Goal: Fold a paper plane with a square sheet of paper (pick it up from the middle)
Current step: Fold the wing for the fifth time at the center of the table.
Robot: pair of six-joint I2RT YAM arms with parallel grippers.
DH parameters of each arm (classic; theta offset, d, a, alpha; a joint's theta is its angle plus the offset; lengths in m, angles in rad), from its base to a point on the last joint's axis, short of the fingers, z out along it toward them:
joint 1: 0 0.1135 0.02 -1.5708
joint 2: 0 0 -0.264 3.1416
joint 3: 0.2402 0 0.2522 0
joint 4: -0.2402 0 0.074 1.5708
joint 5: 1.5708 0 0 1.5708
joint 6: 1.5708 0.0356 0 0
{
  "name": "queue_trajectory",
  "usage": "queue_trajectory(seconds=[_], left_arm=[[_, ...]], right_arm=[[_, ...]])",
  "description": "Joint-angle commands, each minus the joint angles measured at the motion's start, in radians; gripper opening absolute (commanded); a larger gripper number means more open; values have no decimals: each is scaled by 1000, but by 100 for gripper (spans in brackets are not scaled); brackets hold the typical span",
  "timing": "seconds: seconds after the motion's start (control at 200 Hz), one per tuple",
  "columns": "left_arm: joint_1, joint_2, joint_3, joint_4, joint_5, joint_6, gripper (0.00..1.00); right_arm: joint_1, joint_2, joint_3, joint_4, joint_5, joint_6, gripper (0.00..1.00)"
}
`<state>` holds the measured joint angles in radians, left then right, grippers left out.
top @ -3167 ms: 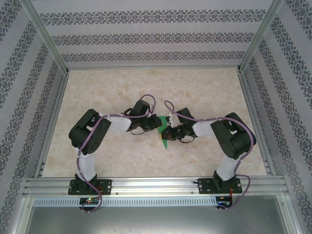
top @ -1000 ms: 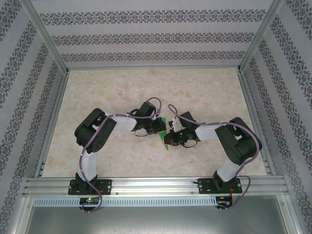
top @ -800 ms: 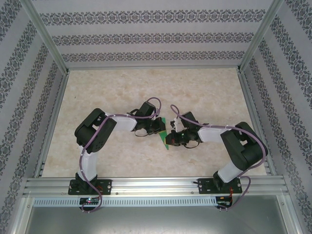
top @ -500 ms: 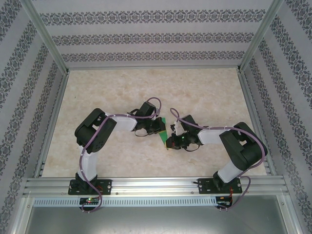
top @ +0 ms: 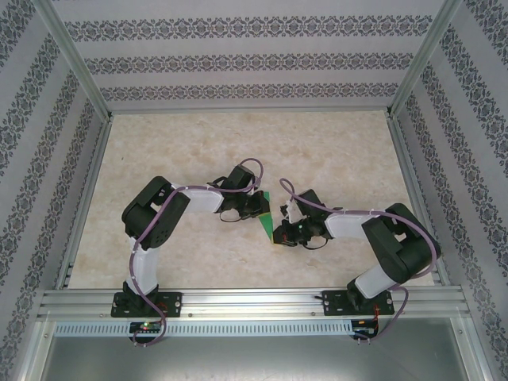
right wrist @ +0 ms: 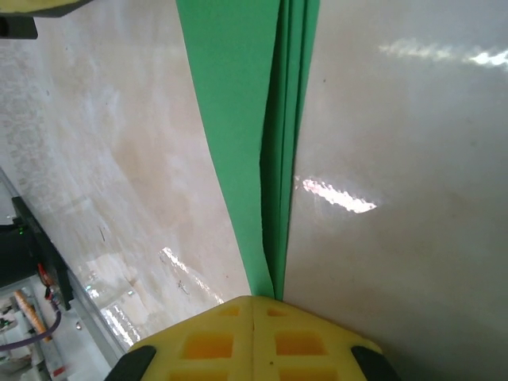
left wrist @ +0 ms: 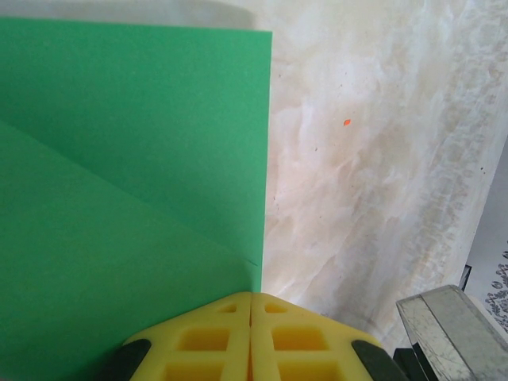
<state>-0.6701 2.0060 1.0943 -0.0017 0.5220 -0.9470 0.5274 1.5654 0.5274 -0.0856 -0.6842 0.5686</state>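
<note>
Item: green sheet (top: 271, 224), partly folded (a diagonal crease crosses its face in my left wrist view), at the middle of the table (top: 198, 151) between my two claws. Item: left claw (left wrist: 251, 297), yellow fingers clenched together, tips at the sheet's straight edge; the paper is pinched between them. Item: right claw (right wrist: 252, 300), clenched on the sheet, whose stacked layers run edge-on into the seam of my fingers.

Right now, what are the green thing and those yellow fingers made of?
Green paper: thin matte paper, likely; it shows a sharp crease and flat layers. Left gripper's fingers: yellow moulded plastic or rubber, can't tell which; smooth with square hollows.
</note>
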Motion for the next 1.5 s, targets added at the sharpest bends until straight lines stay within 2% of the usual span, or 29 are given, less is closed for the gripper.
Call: queue_trajectory(seconds=[0.0,0.14,0.335,0.644,0.964,1.209,1.384,1.494], left_arm=[[-6,51,1,-84,-67,24,9],[-6,43,5,-90,-64,29,9],[-6,42,4,-82,-59,26,9],[-5,43,20,-110,-66,39,9],[-6,48,26,-115,-63,45,9],[-6,48,24,-122,-68,52,9],[-5,51,24,-120,-72,50,9],[-6,50,23,-118,-72,53,9]], right_arm=[[-1,52,-35,-65,59,11,0],[-4,27,-10,-144,93,-13,0],[-1,9,0,-137,91,11,0],[28,-146,124,-164,122,72,4],[34,1,152,-83,96,93,4],[51,32,89,-158,141,35,5],[60,-76,17,-153,106,47,3],[59,-84,5,-197,144,28,2]])
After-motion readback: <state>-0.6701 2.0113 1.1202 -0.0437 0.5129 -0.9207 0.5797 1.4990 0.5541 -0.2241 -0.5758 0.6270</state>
